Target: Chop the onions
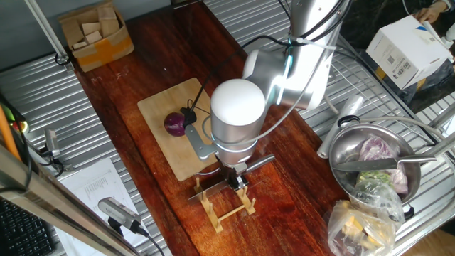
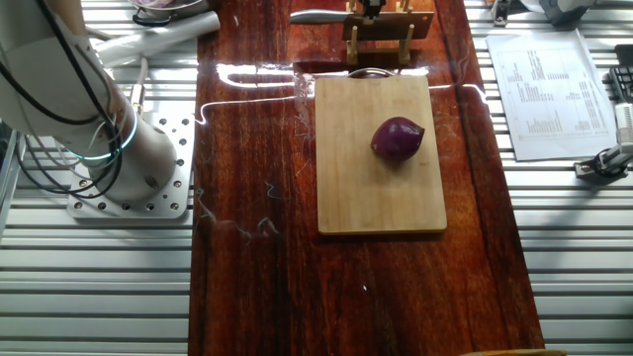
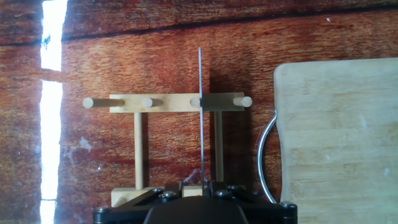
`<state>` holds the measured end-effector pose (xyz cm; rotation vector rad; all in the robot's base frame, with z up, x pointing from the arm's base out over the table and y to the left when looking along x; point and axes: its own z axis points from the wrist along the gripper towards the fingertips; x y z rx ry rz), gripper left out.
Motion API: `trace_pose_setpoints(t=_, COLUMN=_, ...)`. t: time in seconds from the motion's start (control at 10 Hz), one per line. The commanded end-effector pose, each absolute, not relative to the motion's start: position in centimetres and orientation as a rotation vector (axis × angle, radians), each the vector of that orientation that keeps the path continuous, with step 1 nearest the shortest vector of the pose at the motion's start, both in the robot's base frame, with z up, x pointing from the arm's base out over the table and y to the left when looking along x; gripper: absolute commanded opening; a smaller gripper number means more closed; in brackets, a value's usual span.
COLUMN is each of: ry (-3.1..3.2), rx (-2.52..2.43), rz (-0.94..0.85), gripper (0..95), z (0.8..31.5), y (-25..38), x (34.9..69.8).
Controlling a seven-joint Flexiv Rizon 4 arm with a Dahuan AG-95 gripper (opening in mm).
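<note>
Red onion (image 2: 398, 138) sits on the bamboo board (image 2: 379, 198), toward the end nearest the wooden knife rack (image 3: 163, 143). Gripper (image 1: 237, 180) is at the rack, jaws at the knife, their hold on it unclear, blade on edge over the rack.

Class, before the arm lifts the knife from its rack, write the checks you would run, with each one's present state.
1. Onion on the cutting board: ok.
2. Onion whole, uncut: ok.
3. Knife edge-down in the wooden rack, lined up with the tool: ok.
4. Tool shut firmly on the knife handle: cannot tell, hold not clear in these views.
5. Board bare beside the onion for the blade: ok.
6. Rack free to stay put when the knife lifts: cannot tell.
</note>
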<state>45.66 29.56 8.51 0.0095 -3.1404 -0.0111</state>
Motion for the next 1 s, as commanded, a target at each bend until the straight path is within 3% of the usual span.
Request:
trace_pose_setpoints(t=0.1, ry=-3.145, rx=0.015, rz=-0.01, gripper=19.0, z=8.42, y=29.53, x=45.69)
trace_pose_setpoints(t=0.8, ry=-3.154, rx=0.026, rz=-0.009, gripper=19.0, z=7.81, y=29.43, x=45.74)
trace_pose_setpoints(t=0.9, ry=-3.153, rx=0.027, rz=-0.008, gripper=0.0, z=7.81, y=29.43, x=45.74)
trace_pose_setpoints(t=1.0, ry=-3.153, rx=0.028, rz=-0.009, gripper=0.0, z=7.81, y=29.43, x=45.74)
